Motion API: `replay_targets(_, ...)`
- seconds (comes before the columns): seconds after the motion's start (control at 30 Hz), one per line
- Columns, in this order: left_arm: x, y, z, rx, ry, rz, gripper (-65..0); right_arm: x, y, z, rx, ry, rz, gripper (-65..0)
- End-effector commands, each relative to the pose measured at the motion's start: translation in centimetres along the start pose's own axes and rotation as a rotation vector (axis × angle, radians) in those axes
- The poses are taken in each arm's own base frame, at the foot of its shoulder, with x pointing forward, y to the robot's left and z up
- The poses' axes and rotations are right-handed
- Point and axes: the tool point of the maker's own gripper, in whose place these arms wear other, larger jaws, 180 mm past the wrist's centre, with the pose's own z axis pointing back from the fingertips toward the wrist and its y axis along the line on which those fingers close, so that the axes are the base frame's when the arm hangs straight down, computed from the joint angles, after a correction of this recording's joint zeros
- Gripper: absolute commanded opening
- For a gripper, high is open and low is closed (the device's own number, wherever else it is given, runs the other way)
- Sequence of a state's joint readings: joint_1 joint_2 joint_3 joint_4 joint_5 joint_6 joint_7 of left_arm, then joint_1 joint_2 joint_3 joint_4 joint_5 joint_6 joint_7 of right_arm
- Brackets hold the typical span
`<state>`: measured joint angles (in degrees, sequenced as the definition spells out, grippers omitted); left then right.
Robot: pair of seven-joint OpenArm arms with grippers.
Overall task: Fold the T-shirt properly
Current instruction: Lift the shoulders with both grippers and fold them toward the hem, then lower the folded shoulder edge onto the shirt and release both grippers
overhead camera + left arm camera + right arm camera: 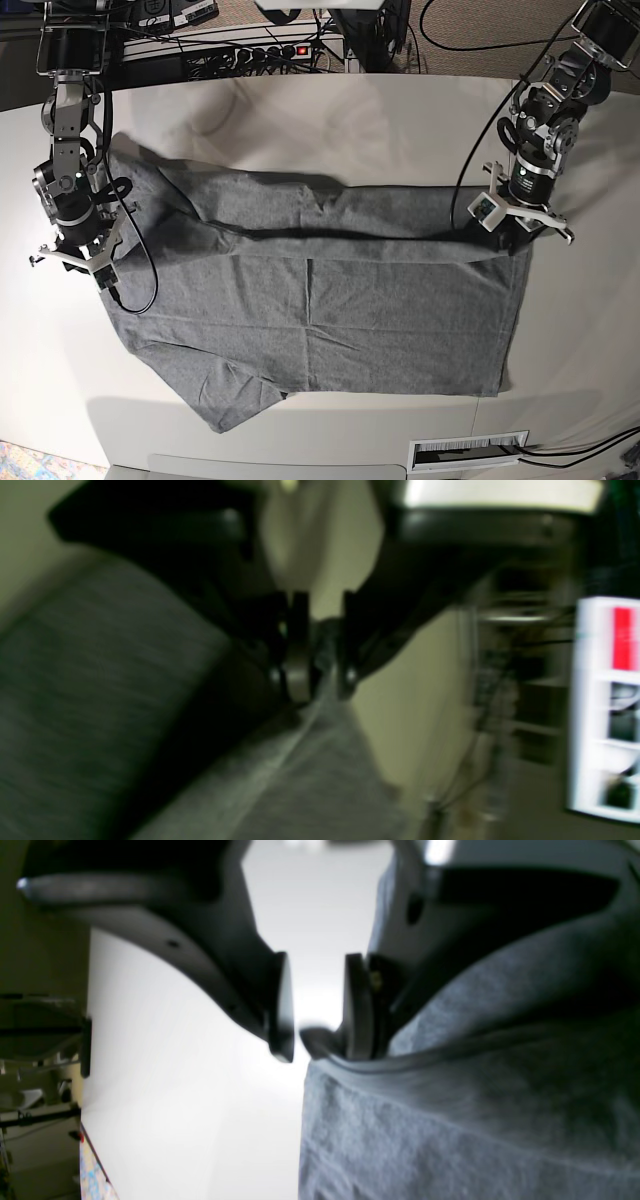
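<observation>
In the left wrist view, blurred as it is, the left gripper (325, 690) has its jaws parted; a peak of the grey T-shirt (325, 770) rises between them, nearer the finger on the picture's right, and the cloth spreads out below; I judge this to be an open hand around the fabric rather than a firm pinch.

In the right wrist view, the right gripper (317, 1050) is open too; a folded lip of the shirt touches the finger on the picture's right, with a gap to the other finger; the cloth runs off to the picture's right, and the white table (200, 1110) shows on the other side.

In the base view, the shirt lies broadly across the table, its longer spread running from one arm to the other; a long fold edge (350, 243) crosses it, almost in line between the two hands; the left arm (540, 145) reaches down to the right-hand end of that edge and is nearer it, the right arm (75, 170) to the left-hand end; a sleeve-like flap (240, 395) juts out at lower left, nearer the right arm; the coming move probably turns on clearing both ends without dragging that edge askew.
</observation>
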<state>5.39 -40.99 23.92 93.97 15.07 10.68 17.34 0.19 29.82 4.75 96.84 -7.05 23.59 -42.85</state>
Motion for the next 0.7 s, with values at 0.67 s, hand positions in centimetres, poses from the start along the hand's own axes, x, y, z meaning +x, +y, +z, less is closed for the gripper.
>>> replay_targets(0.67,4.3,-3.2,-0.5,-0.084,-0.093,0.035,-65.0,0.6,2.3,0.7,0.187,0.021,-0.214,-61.9)
